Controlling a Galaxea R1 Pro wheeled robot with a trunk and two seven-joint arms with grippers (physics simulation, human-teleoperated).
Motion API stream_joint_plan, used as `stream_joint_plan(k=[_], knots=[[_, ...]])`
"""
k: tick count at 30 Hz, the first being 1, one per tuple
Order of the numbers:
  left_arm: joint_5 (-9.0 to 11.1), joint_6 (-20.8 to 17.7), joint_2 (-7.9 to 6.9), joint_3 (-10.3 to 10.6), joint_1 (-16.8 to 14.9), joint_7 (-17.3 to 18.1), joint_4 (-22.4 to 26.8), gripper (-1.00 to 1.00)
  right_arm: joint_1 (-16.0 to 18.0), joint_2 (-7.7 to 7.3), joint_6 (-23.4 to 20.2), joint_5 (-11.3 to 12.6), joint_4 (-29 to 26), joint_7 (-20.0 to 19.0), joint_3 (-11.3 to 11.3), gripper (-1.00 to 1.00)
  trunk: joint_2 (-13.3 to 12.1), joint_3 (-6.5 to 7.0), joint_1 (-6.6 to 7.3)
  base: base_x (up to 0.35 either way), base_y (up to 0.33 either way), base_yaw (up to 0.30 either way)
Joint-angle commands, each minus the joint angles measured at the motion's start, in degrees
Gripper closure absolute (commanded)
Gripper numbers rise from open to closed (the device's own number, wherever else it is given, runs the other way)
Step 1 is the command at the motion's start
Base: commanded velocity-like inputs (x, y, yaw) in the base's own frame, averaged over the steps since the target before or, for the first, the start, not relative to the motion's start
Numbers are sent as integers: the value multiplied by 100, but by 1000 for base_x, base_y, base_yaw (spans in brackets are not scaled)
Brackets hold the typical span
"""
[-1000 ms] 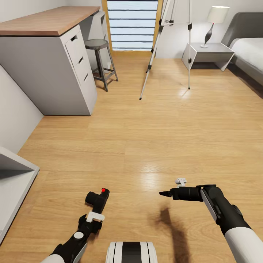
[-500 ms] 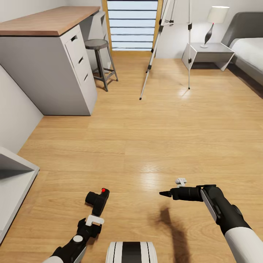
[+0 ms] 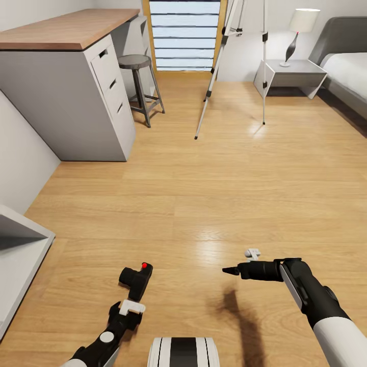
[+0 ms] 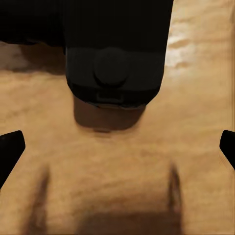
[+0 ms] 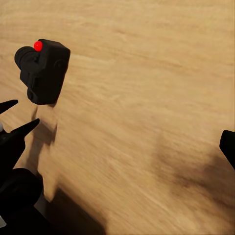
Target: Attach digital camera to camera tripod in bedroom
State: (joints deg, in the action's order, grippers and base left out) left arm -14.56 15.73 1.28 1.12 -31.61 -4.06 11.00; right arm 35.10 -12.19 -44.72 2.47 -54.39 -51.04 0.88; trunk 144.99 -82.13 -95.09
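Light wood floor (image 3: 204,193), shiny in spots. Long bench (image 3: 66,28) with grey drawers, round stool (image 3: 136,63) beside it. Tall wood-framed window (image 3: 184,33) at the back. Grey nightstand (image 3: 290,74) with a white lamp (image 3: 300,28), next to a grey bed (image 3: 346,61).

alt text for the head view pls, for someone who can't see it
A black digital camera lies on the light wood floor just beyond the open left pincer. The right pincer hovers over bare floor, and the camera tripod stands far ahead by the window.
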Motion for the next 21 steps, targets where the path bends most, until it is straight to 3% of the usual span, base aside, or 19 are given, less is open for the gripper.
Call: stream_joint_plan(k=[1,15,21], knots=[[-52,44,1,11,-3,-42,-7,-100,3,-4,-37,25,-3,8,9,-100,1,-3,1,0,0,0],[-42,130,35,4,-3,-73,3,-100,2,-3,-37,22,-1,39,9,-100,1,-3,1,2,0,0],[-39,111,39,3,-3,-77,0,-100,3,-3,-37,19,-1,41,9,-100,1,-3,1,146,0,0]])
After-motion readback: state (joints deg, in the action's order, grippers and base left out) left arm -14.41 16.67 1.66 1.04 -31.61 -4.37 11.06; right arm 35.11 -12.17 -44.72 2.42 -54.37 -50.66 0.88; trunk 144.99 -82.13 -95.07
